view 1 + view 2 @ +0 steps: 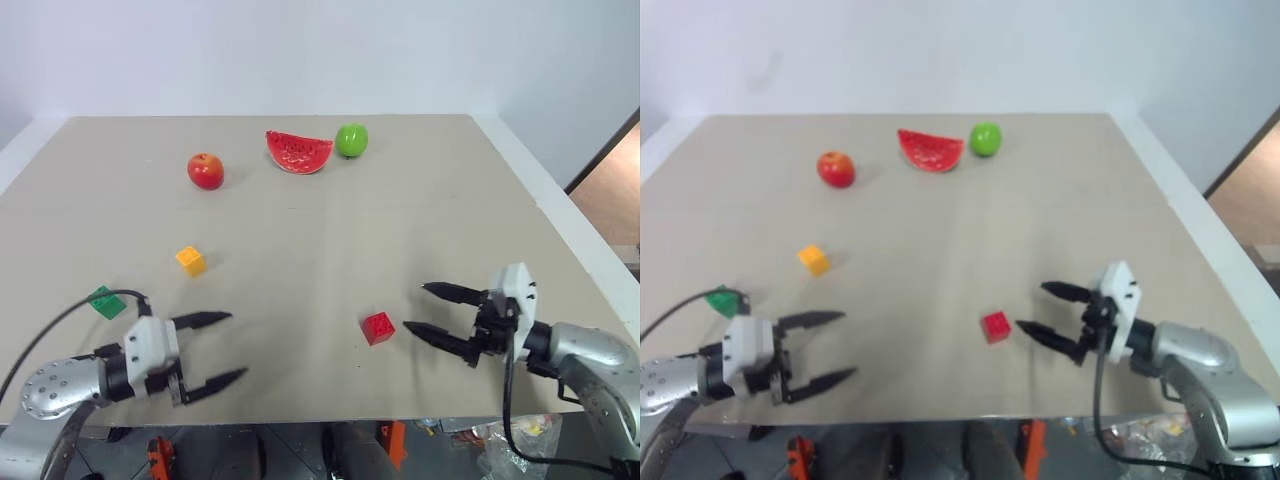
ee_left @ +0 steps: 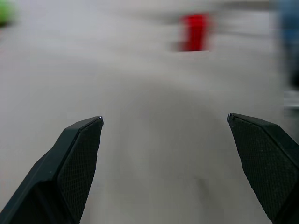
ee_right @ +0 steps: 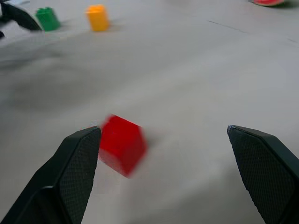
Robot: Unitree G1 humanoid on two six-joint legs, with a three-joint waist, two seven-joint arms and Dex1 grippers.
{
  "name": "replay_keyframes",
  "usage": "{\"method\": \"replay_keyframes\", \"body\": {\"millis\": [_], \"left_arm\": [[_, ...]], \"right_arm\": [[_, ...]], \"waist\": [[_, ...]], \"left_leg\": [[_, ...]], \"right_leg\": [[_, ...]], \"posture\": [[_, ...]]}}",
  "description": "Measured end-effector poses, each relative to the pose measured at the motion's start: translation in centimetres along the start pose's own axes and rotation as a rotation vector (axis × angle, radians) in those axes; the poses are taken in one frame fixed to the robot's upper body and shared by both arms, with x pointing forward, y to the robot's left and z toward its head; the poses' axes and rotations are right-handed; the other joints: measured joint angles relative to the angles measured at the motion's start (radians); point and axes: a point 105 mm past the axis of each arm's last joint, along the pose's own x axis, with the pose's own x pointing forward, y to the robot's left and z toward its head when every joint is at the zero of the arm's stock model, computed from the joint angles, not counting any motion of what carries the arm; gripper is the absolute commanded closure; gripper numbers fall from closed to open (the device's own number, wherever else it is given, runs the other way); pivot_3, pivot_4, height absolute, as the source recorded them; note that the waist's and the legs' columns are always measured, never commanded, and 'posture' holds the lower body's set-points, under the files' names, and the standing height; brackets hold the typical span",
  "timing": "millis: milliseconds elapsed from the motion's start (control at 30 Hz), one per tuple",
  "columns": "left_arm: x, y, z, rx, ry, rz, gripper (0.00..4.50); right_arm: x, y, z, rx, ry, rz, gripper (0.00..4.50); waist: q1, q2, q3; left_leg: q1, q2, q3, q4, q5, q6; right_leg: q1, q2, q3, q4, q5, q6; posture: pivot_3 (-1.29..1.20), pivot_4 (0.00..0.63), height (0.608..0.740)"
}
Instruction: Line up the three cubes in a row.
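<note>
**benchwatcher:** what's in front of you? biggest stuff first pls

**me:** Beige table (image 1: 330, 230) under everything. Way out past both my claws, at the far side: a watermelon slice (image 1: 298, 151), with a green apple (image 1: 351, 139) just beside it on my right-claw side and a red apple (image 1: 205, 171) off toward my left-claw side.

**benchwatcher:** and the claws? holding anything?

**me:** Nope. My left gripper (image 1: 230, 347) has its fingers spread wide with nothing between them, sitting low near the front edge of the table. My right gripper (image 1: 418, 309) is spread wide too, also empty, tips aimed inward at the left one.

**benchwatcher:** cubes?

**me:** The red cube (image 1: 378, 327) sits on the table just off my right claw's fingertips, not touching, and well apart from the left claw. The orange-yellow cube (image 1: 190, 260) is ahead of my left claw, a bit farther out. The green cube (image 1: 106, 301) is just outside my left wrist, by the cable. All three are well apart, no row yet.
</note>
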Motion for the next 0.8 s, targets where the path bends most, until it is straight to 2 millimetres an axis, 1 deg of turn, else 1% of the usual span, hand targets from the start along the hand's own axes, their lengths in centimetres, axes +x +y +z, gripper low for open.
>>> {"method": "replay_keyframes", "body": {"millis": [67, 200, 300, 433, 667, 800], "left_arm": [[0.2, -0.6, 0.1, 0.011, 0.008, -0.047, 0.08], [0.6, -0.9, 0.2, -0.011, 0.001, -0.096, 0.08], [1.1, -1.1, 0.4, -0.011, -0.004, -0.138, 0.08], [1.9, -1.0, 0.9, 0.005, -0.023, -0.166, 0.08], [2.0, -0.9, 0.9, 0.001, -0.021, -0.167, 0.08], [1.9, -1.0, 0.7, -0.007, -0.018, -0.158, 0.08]], "right_arm": [[0.5, 0.8, 0.0, 0.009, -0.002, 0.002, 0.0], [0.6, 1.5, -0.4, 0.037, 0.02, -0.011, 0.0], [0.8, 1.3, -0.6, 0.039, 0.025, -0.039, 0.0], [1.9, 1.2, -1.0, 0.045, 0.026, -0.065, 0.0], [2.7, 1.4, -1.7, 0.066, 0.035, -0.074, 0.0], [3.1, 1.9, -2.4, 0.081, 0.048, -0.065, 0.0]], "waist": [[0.001, 0.0, 0.0], [0.001, 0.0, 0.0], [0.001, 0.0, 0.0], [0.0, 0.0, 0.0], [0.0, 0.0, 0.0], [0.0, 0.0, 0.0]], "left_leg": [[0.0, 0.0, 0.0, 0.001, 0.0, 0.0], [0.001, -0.001, 0.002, 0.002, 0.0, 0.0], [0.001, -0.001, 0.003, 0.002, 0.0, 0.0], [0.0, -0.001, 0.003, 0.002, 0.0, 0.0], [0.0, -0.001, 0.002, 0.001, 0.0, 0.0], [0.0, -0.001, 0.002, 0.001, 0.0, 0.0]], "right_leg": [[0.0, 0.0, 0.0, 0.0, 0.0, 0.0], [0.001, 0.0, 0.001, 0.0, -0.001, -0.002], [0.001, -0.001, 0.002, 0.0, 0.0, -0.001], [0.0, 0.0, 0.002, 0.0, 0.0, -0.001], [0.0, 0.0, 0.001, 0.0, 0.0, 0.0], [0.0, 0.0, 0.001, 0.0, 0.0, -0.001]], "posture": [[0.0, 0.15, 0.74], [0.0, 0.15, 0.74], [0.0, 0.15, 0.74], [0.0, 0.15, 0.74], [0.0, 0.15, 0.74], [0.0, 0.15, 0.74]]}}
